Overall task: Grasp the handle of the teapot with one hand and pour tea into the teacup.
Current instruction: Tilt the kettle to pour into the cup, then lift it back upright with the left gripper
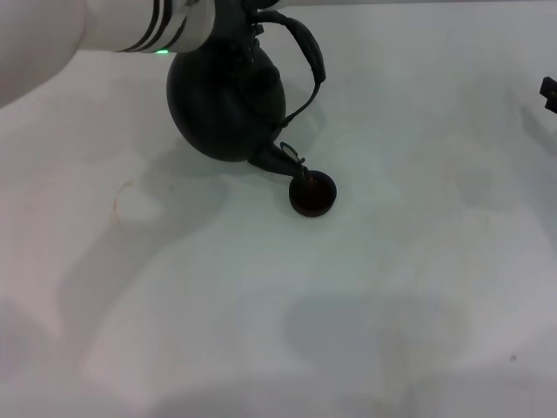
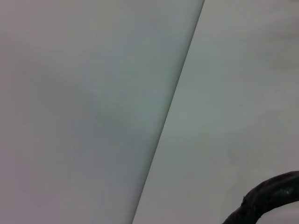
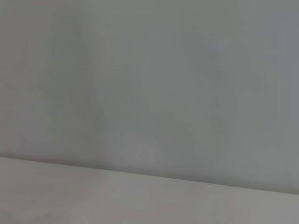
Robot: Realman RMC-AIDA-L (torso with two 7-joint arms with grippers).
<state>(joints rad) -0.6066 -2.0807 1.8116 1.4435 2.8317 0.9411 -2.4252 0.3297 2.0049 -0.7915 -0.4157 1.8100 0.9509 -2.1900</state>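
Pouring stage judged under way. Teapot [image 1: 228, 100] lifted and tipped, spout [image 1: 280, 159] angled down with its tip directly over the near rim of the teacup [image 1: 312, 194], apparently touching or just above it; contact not resolvable. Teacup upright on the white table [image 1: 365, 313], just beside and below the teapot's belly on the spout side. Handle [image 1: 306, 54] swung away from the teapot body on the teacup side, arching clear of the lid, consistent with a pot hung from its hoop and rotated so liquid runs toward the spout. Left arm [image 1: 130, 26] reaching in above the teapot, green indicator lit near the wrist; left gripper [image 1: 248, 10] at the top of the handle, largely cut off at the picture edge, fingers closed on the hoop, the teapot suspended from it. Left wrist view showing only a rough-wrapped stretch of handle [image 2: 268, 196] against bare table, no fingers visible. No stream of tea discernible between spout and teacup; fill level inside the teacup not visible. Right gripper [image 1: 548, 91] parked at the far edge well apart from the teapot, only a dark fragment showing, fingers open; its wrist view blank surface only. Risk noted: small teacup, wide teapot, slight drift of the spout likely to spill past the rim.
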